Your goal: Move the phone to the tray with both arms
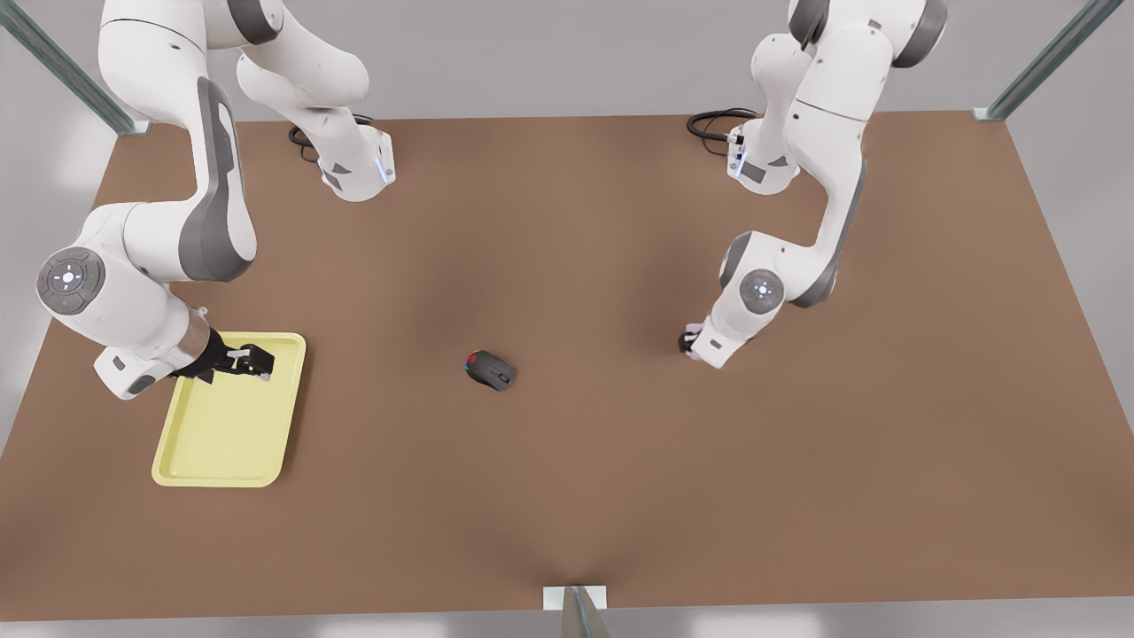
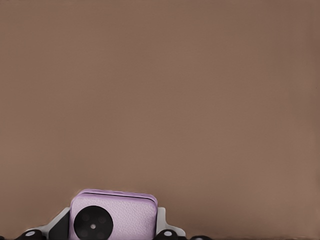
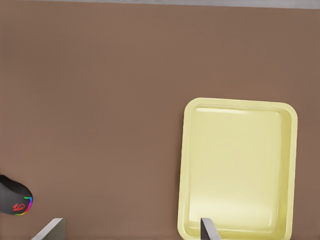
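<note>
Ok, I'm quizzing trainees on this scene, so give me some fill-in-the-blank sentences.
The left hand grips the pale pink ____.
The right hand hovers open over the yellow ____.
The dark object on the table between the hands is a computer ____.
Missing: phone; tray; mouse.

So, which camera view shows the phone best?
The left wrist view: the phone sits between the left gripper fingers, one black circle visible. In the front view it is a pink sliver under that arm.
</note>
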`<state>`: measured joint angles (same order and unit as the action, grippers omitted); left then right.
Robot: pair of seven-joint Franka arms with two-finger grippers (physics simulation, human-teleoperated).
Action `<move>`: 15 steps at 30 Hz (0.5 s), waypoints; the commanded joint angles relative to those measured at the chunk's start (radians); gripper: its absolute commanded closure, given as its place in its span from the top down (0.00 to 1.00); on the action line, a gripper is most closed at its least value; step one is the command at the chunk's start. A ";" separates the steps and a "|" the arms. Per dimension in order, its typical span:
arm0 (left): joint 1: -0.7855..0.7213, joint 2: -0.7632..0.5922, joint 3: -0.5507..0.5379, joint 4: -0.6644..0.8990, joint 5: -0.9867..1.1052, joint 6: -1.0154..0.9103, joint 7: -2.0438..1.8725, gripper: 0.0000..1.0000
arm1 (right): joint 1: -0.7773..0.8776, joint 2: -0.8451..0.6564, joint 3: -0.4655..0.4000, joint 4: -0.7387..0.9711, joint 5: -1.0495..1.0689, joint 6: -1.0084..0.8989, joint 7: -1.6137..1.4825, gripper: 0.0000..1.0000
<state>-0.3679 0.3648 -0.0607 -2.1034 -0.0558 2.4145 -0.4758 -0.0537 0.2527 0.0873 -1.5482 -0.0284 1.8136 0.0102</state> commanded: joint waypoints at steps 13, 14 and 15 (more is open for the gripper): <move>-0.318 0.212 -0.005 0.390 -0.013 -0.120 -0.730 0.78 | 0.008 0.004 0.000 0.007 0.002 0.001 0.005 1.00; -0.344 0.232 -0.005 0.422 -0.012 -0.120 -0.768 0.78 | 0.008 0.005 0.000 0.007 0.004 0.001 0.005 1.00; -0.375 0.255 -0.004 0.457 -0.012 -0.121 -0.808 0.78 | 0.008 0.004 0.000 0.007 0.002 0.001 0.004 1.00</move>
<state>-0.7242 0.6070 -0.0649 -1.6675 -0.0625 2.3167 -0.8222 -0.0460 0.2582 0.0874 -1.5422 -0.0266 1.8147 0.0115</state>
